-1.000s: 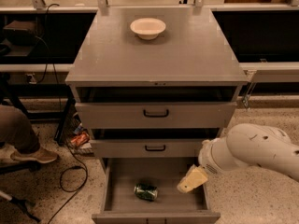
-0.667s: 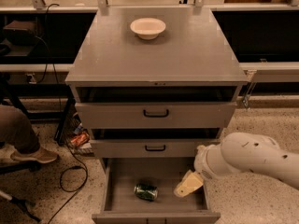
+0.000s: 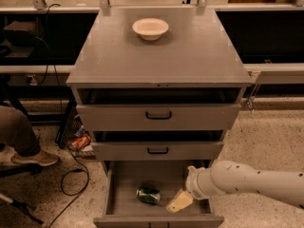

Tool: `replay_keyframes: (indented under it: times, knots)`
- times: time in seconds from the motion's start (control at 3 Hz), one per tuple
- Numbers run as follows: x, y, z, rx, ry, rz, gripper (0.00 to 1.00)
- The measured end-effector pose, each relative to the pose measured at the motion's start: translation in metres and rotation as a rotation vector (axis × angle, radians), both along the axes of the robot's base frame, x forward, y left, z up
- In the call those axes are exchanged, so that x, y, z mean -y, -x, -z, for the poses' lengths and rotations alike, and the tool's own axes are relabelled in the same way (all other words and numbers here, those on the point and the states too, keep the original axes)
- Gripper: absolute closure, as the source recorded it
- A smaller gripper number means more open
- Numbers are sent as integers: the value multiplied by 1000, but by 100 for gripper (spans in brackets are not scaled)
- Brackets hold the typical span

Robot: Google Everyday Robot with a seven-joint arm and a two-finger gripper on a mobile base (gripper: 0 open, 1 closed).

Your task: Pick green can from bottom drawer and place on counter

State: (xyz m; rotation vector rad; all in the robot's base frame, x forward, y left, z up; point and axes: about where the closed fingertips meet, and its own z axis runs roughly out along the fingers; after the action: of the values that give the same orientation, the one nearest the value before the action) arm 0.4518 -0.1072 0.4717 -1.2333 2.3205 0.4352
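The green can [image 3: 148, 195] lies on its side on the floor of the open bottom drawer [image 3: 124, 181], left of centre. My gripper [image 3: 179, 202] has pale yellow fingers and reaches into the drawer from the right, low over the floor, a short gap to the right of the can and not touching it. The white arm [image 3: 247, 179] stretches in from the right edge. The counter [image 3: 190, 56] is the grey cabinet top above.
A white bowl [image 3: 150, 28] stands at the back of the counter. The two upper drawers [image 3: 158, 116] with black handles stick out slightly. A person's leg and shoe [image 3: 28, 146] and black cables [image 3: 71, 175] are on the floor at left.
My arm has moved left and lower, bringing the gripper deeper into the bottom drawer and closer to the can. The can has not moved.
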Motion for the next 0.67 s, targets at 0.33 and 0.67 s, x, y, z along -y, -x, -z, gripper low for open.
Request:
replay_keyframes:
  times: [0.33,0.67]
  knots:
    - [0,0,0,0,0,0,0]
    - [1,-9,17,14,-27,11,0]
